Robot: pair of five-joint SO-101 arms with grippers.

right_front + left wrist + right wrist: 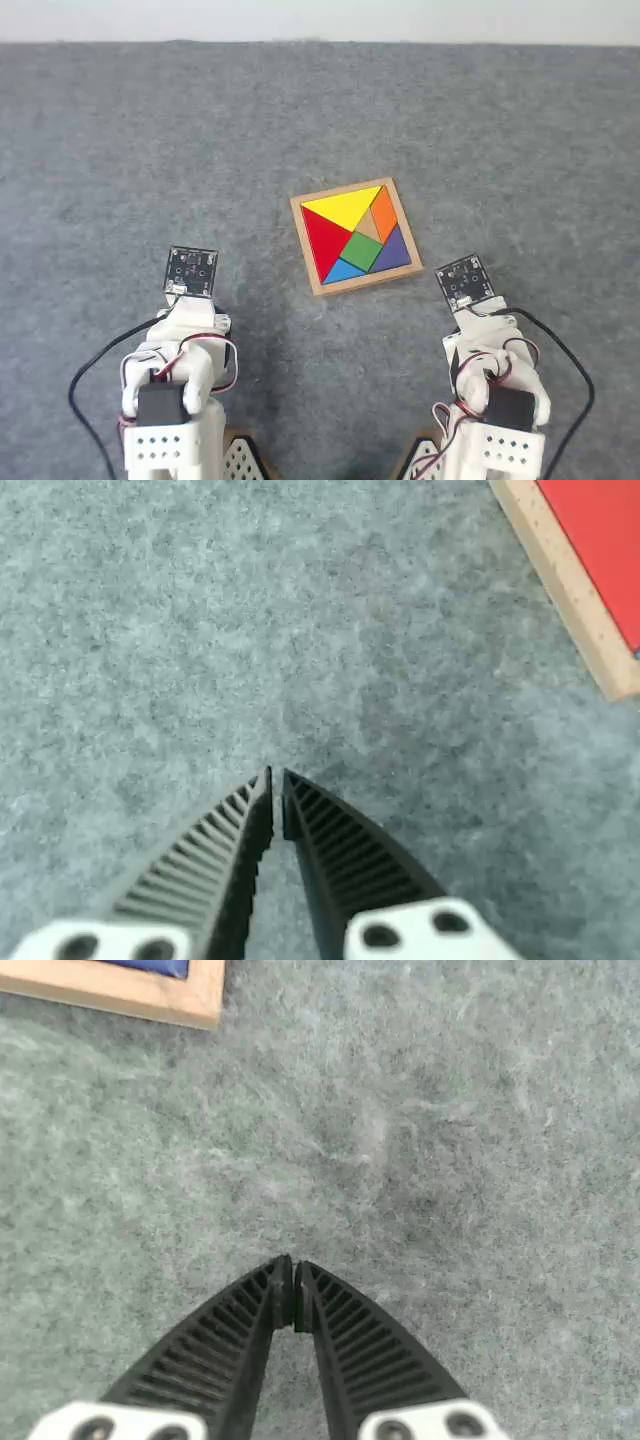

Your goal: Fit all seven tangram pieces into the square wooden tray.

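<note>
The square wooden tray point(305, 232) lies near the middle of the grey mat, turned a little. Inside it sit a yellow triangle point(345, 208), a red triangle point(324, 242), an orange piece point(385, 212), a green square point(361, 250), a purple triangle point(396, 247) and a small blue triangle point(343, 270); bare wood point(368, 224) shows in a small triangular gap at the centre. My left gripper point(276, 776) is shut over bare mat, the tray's edge point(570, 580) and red piece point(600, 540) off to one side. My right gripper point(294, 1263) is shut above the mat, near the tray's corner point(150, 1000).
Grey felt mat point(150, 150) covers the whole table, with open room all round the tray. The two arms point(175, 390) point(495, 390) stand at the near edge, left and right of the tray. A pale wall strip runs along the far edge.
</note>
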